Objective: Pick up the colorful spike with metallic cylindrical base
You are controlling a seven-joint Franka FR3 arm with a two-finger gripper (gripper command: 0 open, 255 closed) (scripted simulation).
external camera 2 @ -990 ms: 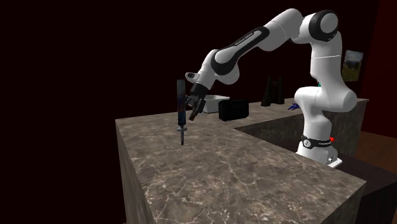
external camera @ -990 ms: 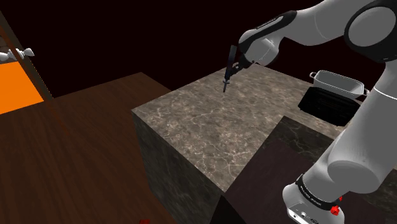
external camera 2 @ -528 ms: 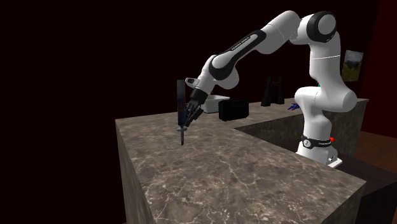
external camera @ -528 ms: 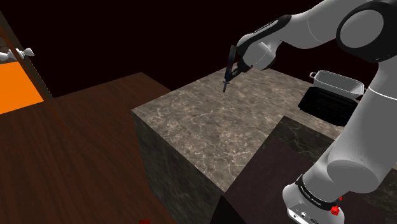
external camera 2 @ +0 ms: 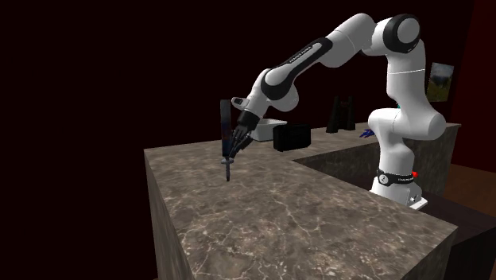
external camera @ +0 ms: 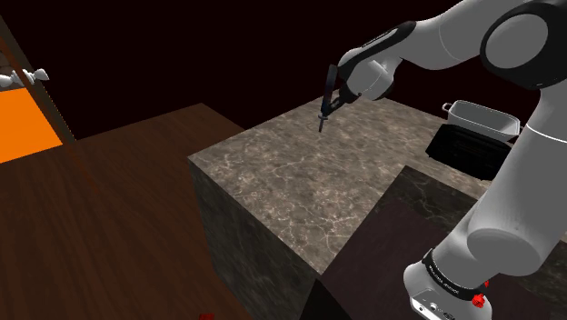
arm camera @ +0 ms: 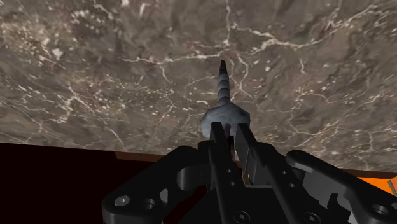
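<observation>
Near an edge of the veined brown marble counter (external camera: 300, 182), open stone around, the black two-finger gripper (arm camera: 232, 133) clamps the slim grey-based spike (arm camera: 222, 89), tip seemingly just above it.

The gripper (arm camera: 232, 145) was seen w/ its two black fingers (arm camera: 219, 149) set close together, clasped on the base of the spike (arm camera: 222, 95). The spike's grey rounded collar was found just beyond the fingertips, & its ridged, tapering shaft was pointed away from the gripper, w/ a dark tip over the brown, white-veined marble counter (arm camera: 95, 76). Past the counter's edge a black area (arm camera: 57, 178) was shown, & an orange strip (arm camera: 388, 183) was seen by the gripper body.
</observation>
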